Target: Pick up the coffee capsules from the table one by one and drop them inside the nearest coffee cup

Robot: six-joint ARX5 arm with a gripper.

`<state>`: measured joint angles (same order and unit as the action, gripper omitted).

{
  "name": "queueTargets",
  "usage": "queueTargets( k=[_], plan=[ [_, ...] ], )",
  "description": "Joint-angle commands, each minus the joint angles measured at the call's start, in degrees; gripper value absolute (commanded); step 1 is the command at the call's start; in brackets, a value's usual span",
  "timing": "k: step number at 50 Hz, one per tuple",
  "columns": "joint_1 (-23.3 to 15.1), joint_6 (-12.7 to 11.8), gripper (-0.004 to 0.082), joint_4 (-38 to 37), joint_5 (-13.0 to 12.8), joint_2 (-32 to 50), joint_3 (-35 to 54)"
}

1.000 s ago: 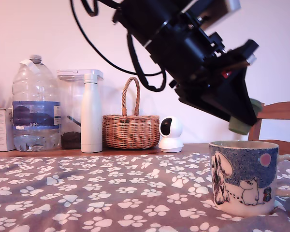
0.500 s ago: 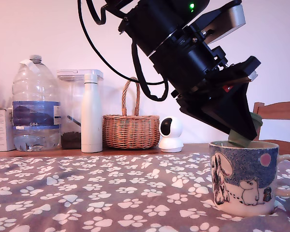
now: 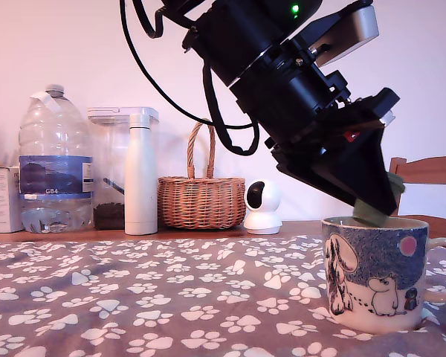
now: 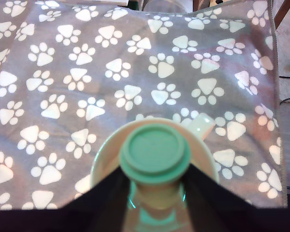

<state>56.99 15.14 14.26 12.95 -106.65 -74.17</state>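
Note:
My gripper [image 3: 377, 202] is opening around a pale green coffee capsule [image 3: 371, 213], which hangs tilted right at the mouth of the blue Moomin coffee cup [image 3: 372, 275]. The cup stands near the exterior view's right edge, on the paw-print cloth of the table [image 3: 134, 297]. In the wrist view the capsule [image 4: 154, 151] shows its round flat end. It sits between the two black fingers [image 4: 106, 198], centred over the cup's cream rim [image 4: 100, 163]. My gripper [image 4: 155, 191] hides most of the cup's inside. No other capsule shows on the cloth.
Along the back stand a white box [image 3: 3, 199], a large water bottle [image 3: 55, 160], a clear container [image 3: 111, 167], a white bottle [image 3: 140, 175], a wicker basket [image 3: 201, 195] and a small white camera [image 3: 263, 206]. A wooden chair [image 3: 428, 172] is behind the cup. The cloth's edge [image 4: 276, 96] runs beside it.
Over the last second my gripper came down with the capsule, bringing it to the cup's rim. Since half a second ago it has barely moved.

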Motion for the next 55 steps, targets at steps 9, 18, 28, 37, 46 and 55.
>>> queueTargets(
  k=[9, 18, 28, 37, 46, 55],
  plan=[
    [0.22, 0.28, 0.0617, -0.61, 0.09, -1.36, -0.09],
    [0.24, -0.13, 0.0617, -0.72, 0.11, -1.36, -0.09],
    [0.22, -0.15, 0.0520, -0.79, 0.59, -0.46, -0.09],
    [-0.11, -0.07, 0.0092, -0.55, 3.32, 3.02, -0.09],
    [-1.49, 1.18, -0.0020, 1.22, 5.44, 6.27, -0.07],
    [-3.30, 1.14, -0.0020, 0.83, 5.38, 9.42, 0.02]
  ],
)
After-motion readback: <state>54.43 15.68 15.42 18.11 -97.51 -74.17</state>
